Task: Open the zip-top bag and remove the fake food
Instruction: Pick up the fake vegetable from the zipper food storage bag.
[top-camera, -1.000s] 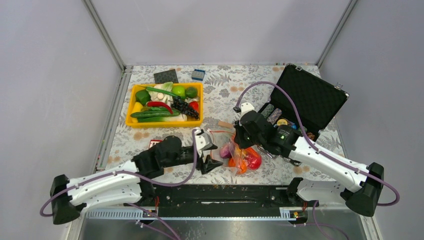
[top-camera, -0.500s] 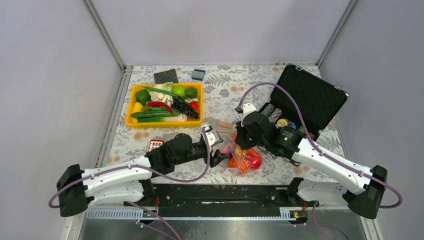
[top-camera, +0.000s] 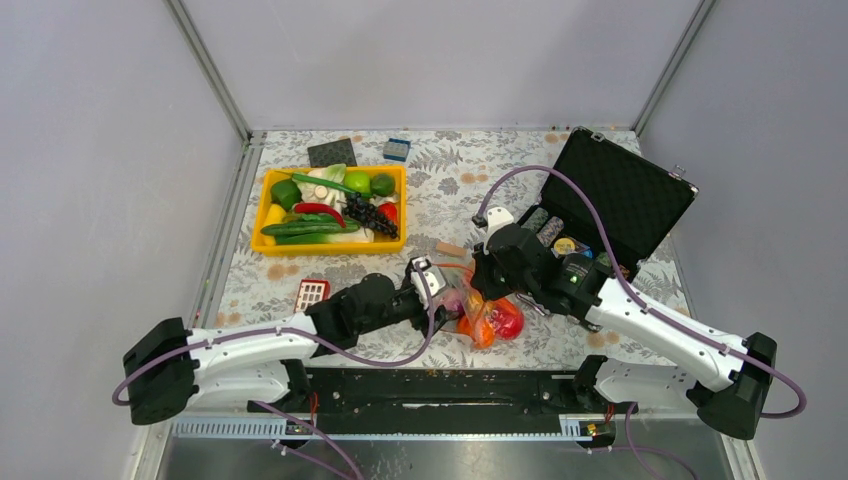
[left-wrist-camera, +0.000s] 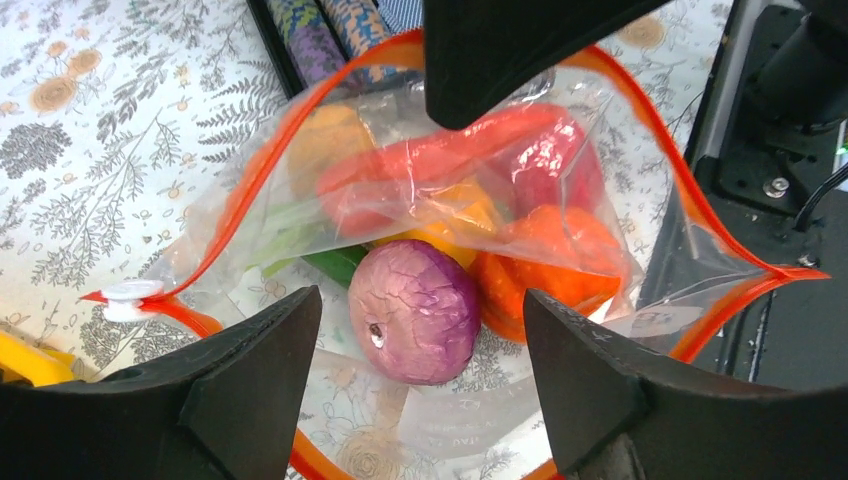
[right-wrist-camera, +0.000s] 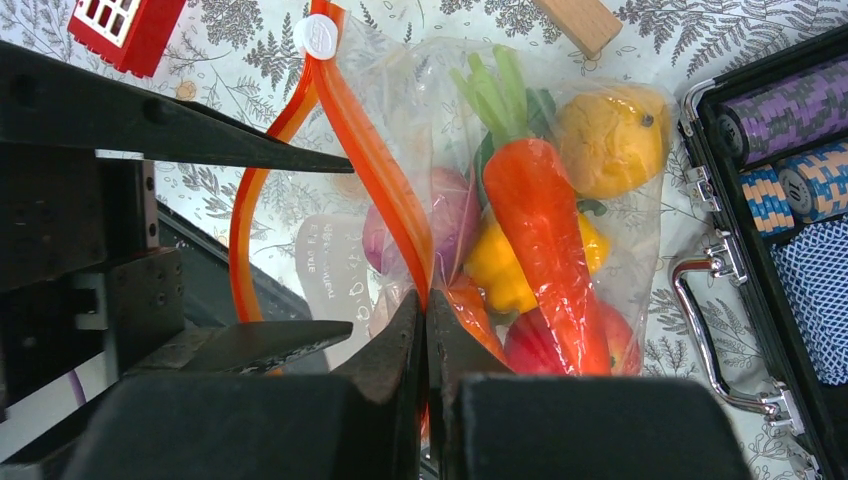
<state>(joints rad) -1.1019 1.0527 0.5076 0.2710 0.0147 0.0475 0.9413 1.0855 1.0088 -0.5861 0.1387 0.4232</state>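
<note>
The clear zip-top bag (top-camera: 480, 305) lies between the arms with its red-orange zip strip (left-wrist-camera: 225, 205) spread wide open. My right gripper (right-wrist-camera: 425, 330) is shut on the upper zip strip (right-wrist-camera: 375, 165) and holds that lip up. My left gripper (left-wrist-camera: 420, 385) is open, its jaws at the bag's mouth, still short of the purple onion (left-wrist-camera: 415, 310). Behind the onion lie the orange pumpkin (left-wrist-camera: 545, 265), yellow pepper (right-wrist-camera: 515, 265), carrot (right-wrist-camera: 545, 235), red apple (right-wrist-camera: 570, 345) and yellow-orange round fruit (right-wrist-camera: 610, 140).
A yellow tray (top-camera: 262, 235) of green vegetables and grapes sits at the back left. An open black case (top-camera: 620, 195) with poker chip rolls (right-wrist-camera: 790, 105) is close on the right. A small red block (top-camera: 312, 292) and a wooden block (top-camera: 450, 249) lie near the bag.
My left arm has reached rightward until its open jaws came to the bag's mouth, with the onion still ahead of them. The right gripper has held the zip strip in place.
</note>
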